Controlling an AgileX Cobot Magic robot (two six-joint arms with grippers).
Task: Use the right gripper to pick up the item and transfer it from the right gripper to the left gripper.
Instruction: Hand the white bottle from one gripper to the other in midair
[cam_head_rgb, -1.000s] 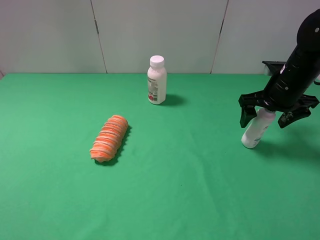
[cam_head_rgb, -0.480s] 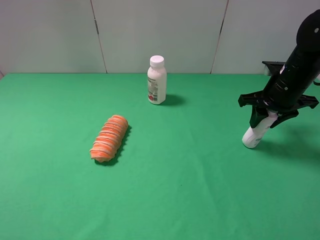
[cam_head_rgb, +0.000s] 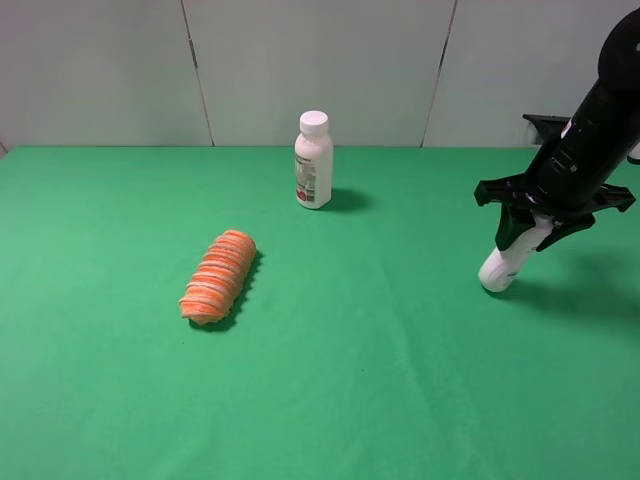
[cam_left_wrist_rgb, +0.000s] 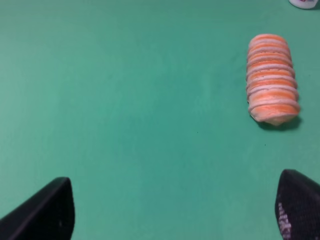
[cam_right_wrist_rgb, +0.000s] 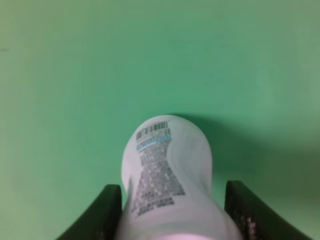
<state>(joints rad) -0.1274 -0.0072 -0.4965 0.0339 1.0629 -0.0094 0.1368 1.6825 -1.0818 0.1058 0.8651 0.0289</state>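
We find the white bottle at the right of the green table, tilted. Its long axis runs from the right gripper down and leftward in the high view. The rounded lower end sits close to the cloth; we cannot tell whether it touches. The body is plain white, with a barcode and fine print on one side. The right gripper's jaws are closed against its upper part. The left gripper is spread wide and holds nothing, near a striped orange roll. A capped bottle stands upright near the rear edge. Wide bare cloth separates the roll from the held bottle.
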